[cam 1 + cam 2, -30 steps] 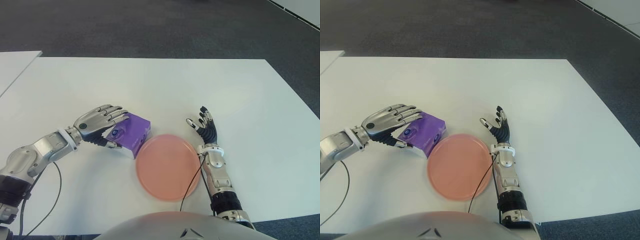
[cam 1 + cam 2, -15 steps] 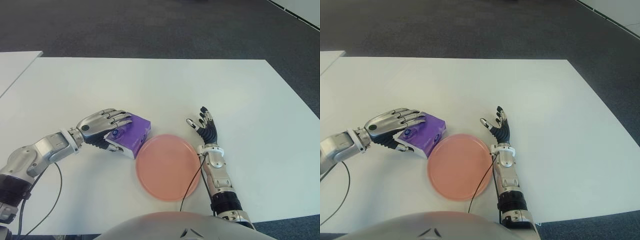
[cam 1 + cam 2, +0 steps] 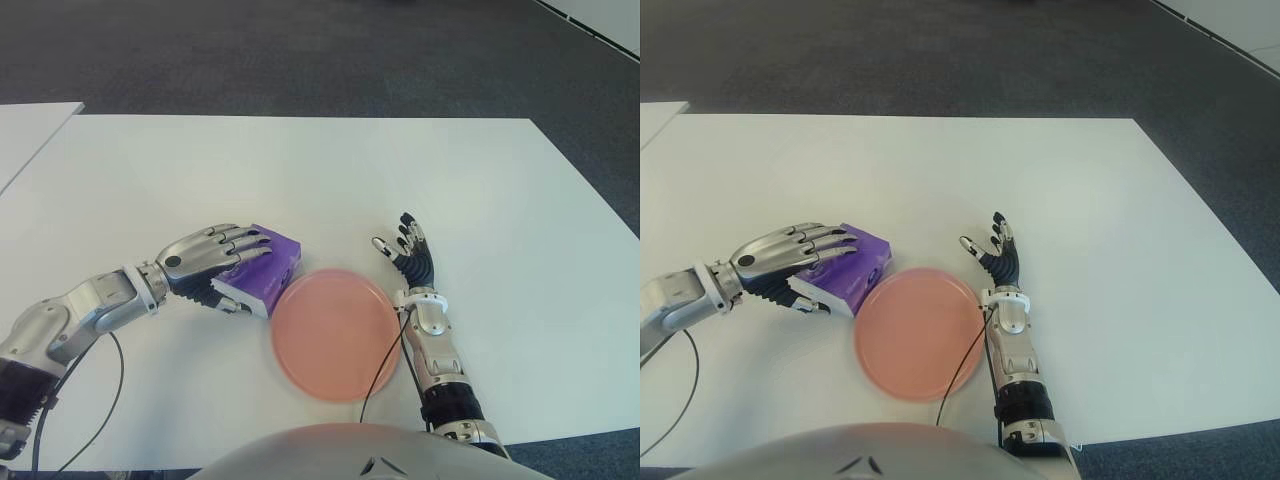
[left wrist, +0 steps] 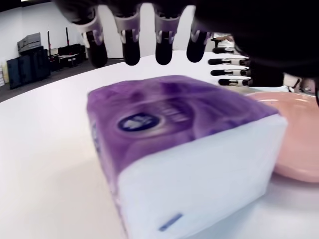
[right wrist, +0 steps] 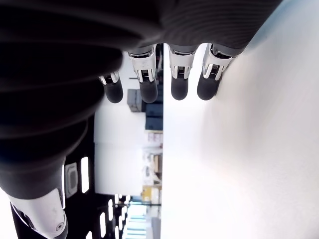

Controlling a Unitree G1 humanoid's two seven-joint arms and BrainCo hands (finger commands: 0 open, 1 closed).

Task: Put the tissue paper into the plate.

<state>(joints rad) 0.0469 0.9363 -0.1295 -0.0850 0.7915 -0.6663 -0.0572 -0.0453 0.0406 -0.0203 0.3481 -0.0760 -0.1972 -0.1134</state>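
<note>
A purple tissue pack (image 3: 274, 268) with a white end lies on the white table (image 3: 400, 170), touching the left rim of the pink plate (image 3: 335, 333). My left hand (image 3: 245, 275) reaches over the pack from the left, its fingers stretched across the purple top and the thumb low by the white end. In the left wrist view the fingertips (image 4: 130, 52) hover just above the pack (image 4: 184, 144) with a gap, so the hand is open. My right hand (image 3: 405, 250) shows right of the plate, fingers spread, holding nothing.
A cable (image 3: 385, 365) runs from the right forearm along the plate's right rim. A second white table (image 3: 25, 125) stands at the far left. Dark carpet (image 3: 300, 50) lies beyond the far edge.
My left hand has moved level over the tissue pack and drawn back slightly towards me. The pack, plate and right hand have not moved.
</note>
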